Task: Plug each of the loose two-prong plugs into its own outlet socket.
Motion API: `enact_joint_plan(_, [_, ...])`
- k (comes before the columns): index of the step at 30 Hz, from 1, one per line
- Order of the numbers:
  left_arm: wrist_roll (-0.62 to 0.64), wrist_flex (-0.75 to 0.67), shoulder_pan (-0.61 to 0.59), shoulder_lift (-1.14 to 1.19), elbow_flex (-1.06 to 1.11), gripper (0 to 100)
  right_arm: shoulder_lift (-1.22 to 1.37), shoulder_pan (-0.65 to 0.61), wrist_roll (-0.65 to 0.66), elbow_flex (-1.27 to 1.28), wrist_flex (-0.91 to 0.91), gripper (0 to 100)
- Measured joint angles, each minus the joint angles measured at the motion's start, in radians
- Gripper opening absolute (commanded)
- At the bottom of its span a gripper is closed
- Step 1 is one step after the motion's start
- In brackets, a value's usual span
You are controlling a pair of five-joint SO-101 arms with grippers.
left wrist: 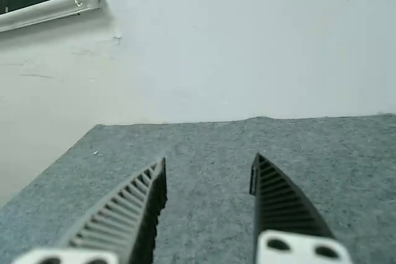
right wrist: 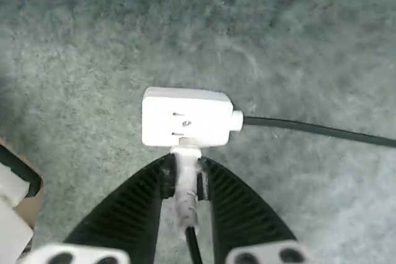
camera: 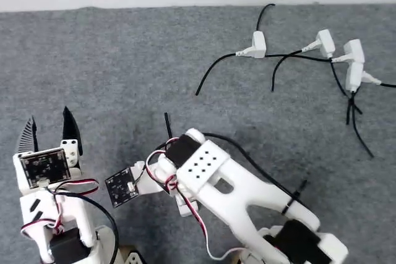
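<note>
In the right wrist view my right gripper (right wrist: 184, 165) is shut on a small white plug (right wrist: 185, 185) with a black cord trailing back between the fingers. The plug's front end touches the near side of a white outlet socket block (right wrist: 185, 117) lying on the grey carpet; its prongs are hidden. A black cable (right wrist: 309, 129) leaves the block's other end. My left gripper (camera: 49, 127) (left wrist: 210, 168) stands open at the near left, holding nothing. The right arm's white body (camera: 210, 171) covers its own gripper in the high view.
Several white plug-and-socket pieces with black cords lie at the far right: one (camera: 257, 44), another (camera: 323, 44), and a pair (camera: 353, 60). A loose black cord end (camera: 167, 125) sticks out beside the right arm. A white wall (left wrist: 247, 41) borders the carpet.
</note>
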Motion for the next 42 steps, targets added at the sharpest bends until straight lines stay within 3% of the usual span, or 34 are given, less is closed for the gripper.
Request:
enact_joint_plan(17, [0.000, 0.000, -0.005, 0.000, -0.017, 23, 0.012, -0.120, -0.086, 0.000, -0.015, 0.9])
enact_joint_plan(31, [0.000, 0.000, -0.005, 0.000, -0.021, 23, 0.012, -0.123, -0.084, 0.009, -0.015, 0.9])
enact_joint_plan(42, [0.000, 0.000, -0.005, 0.000, -0.021, 23, 0.021, -0.049, -0.060, 0.023, -0.051, 0.9])
